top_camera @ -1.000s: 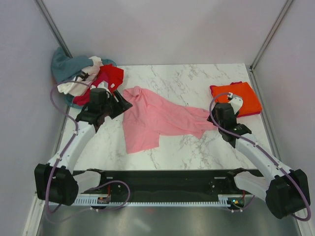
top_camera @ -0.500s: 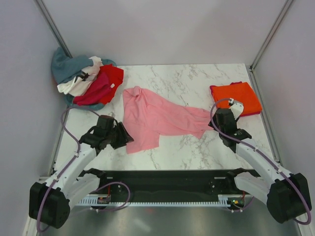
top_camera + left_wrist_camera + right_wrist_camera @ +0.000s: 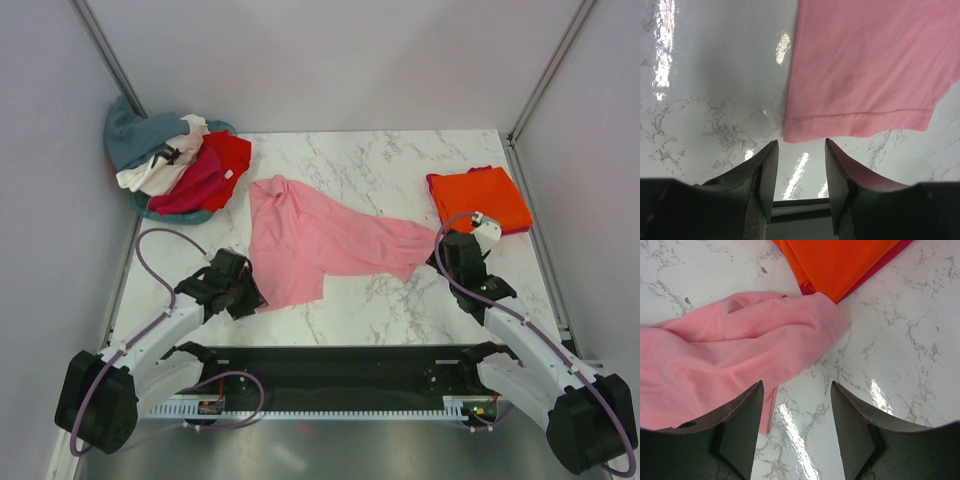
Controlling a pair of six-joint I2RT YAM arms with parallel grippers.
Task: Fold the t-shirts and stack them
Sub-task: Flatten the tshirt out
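Nearest me, the left gripper (image 3: 800,146) sits low at the near-left corner of the pink shirt (image 3: 320,240). Its jaws are part open with a narrowish gap and nothing in it. The stitched hem corner lies just beyond the fingertips; can't tell if it touches.

The right gripper (image 3: 796,390) stands wider apart, also empty. It hangs over the shirt's right end, which is a bunched sleeve.

The pink shirt lies rumpled and skewed across the middle of the table (image 3: 390,160). Its right tip touches the folded orange shirt (image 3: 480,195) by the right edge.

In the far left corner is a pile of unfolded shirts (image 3: 170,165): teal-grey, white, red and magenta, well apart from both arms.

I judge the pink cloth light and limp. It should drape and drag rather than slide, and it's not fragile. I'd pinch the hem corner on the left and the sleeve end on the right, then pull it flat before any fold.
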